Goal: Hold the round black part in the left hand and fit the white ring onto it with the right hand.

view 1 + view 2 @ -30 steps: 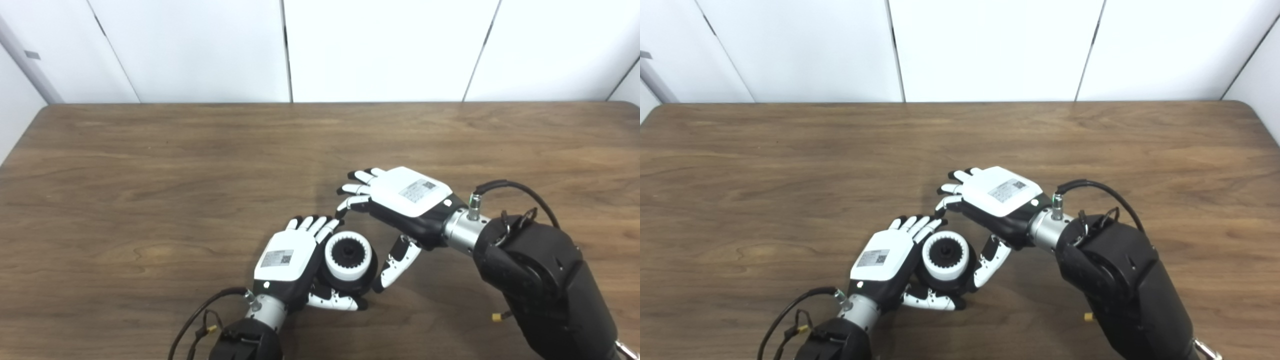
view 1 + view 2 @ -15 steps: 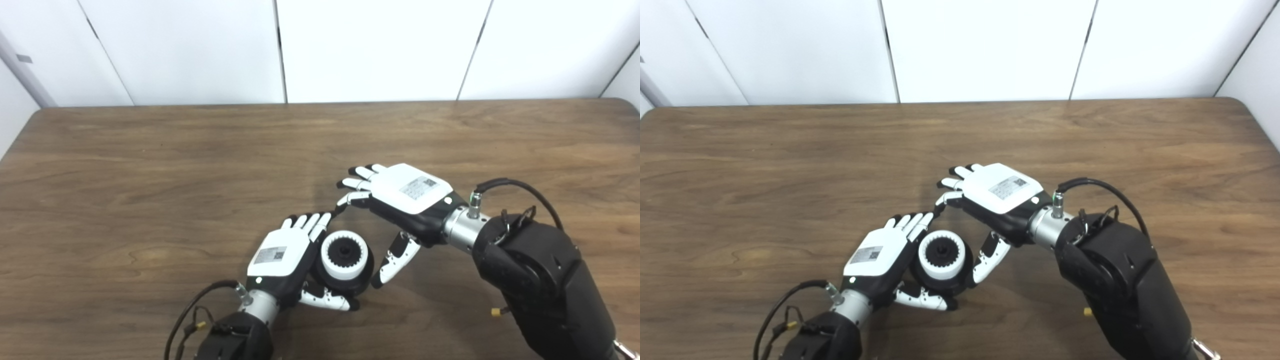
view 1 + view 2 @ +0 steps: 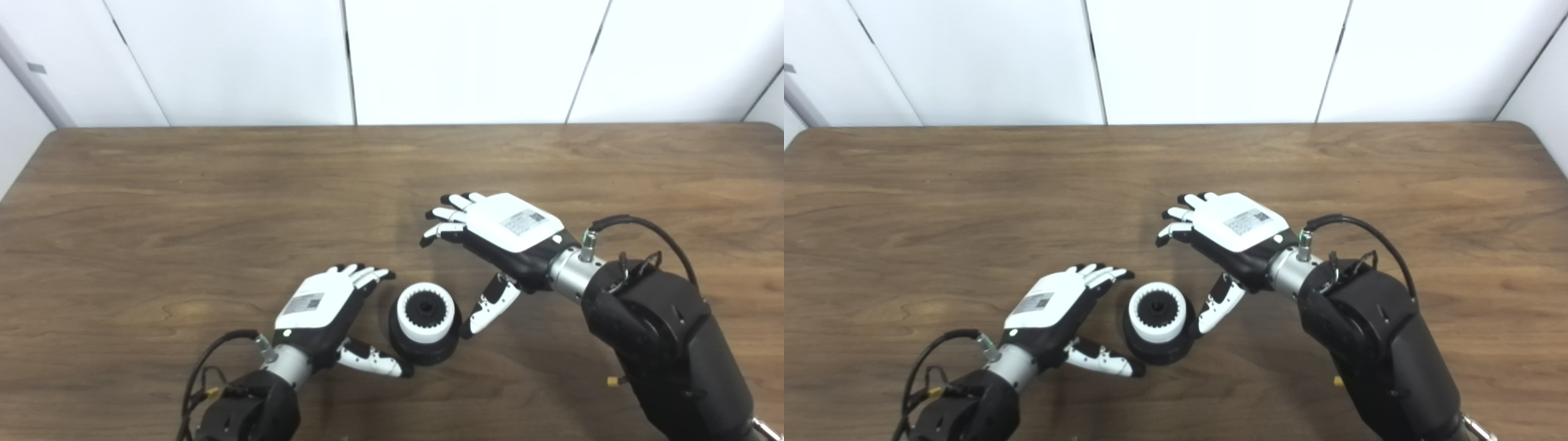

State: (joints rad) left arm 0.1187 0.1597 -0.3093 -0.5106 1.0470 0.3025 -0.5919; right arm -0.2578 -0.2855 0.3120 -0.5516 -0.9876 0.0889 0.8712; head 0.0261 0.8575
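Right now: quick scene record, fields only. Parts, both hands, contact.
black part: standing on the table, not held
white ring: seated on top of the black part
left hand: open, beside the part on its left, thumb tip near its base
right hand: open, to the part's right and behind it, thumb tip close to the part's side
contact: cannot tell at either thumb

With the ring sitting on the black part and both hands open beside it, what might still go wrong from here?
1. The left hand thumb tip lies right by the round black part; a sideways move may nudge it across the table.
2. The right hand thumb hangs close to its other side, a similar hazard.
3. Whether the white ring is fully seated cannot be told; it may sit loose.
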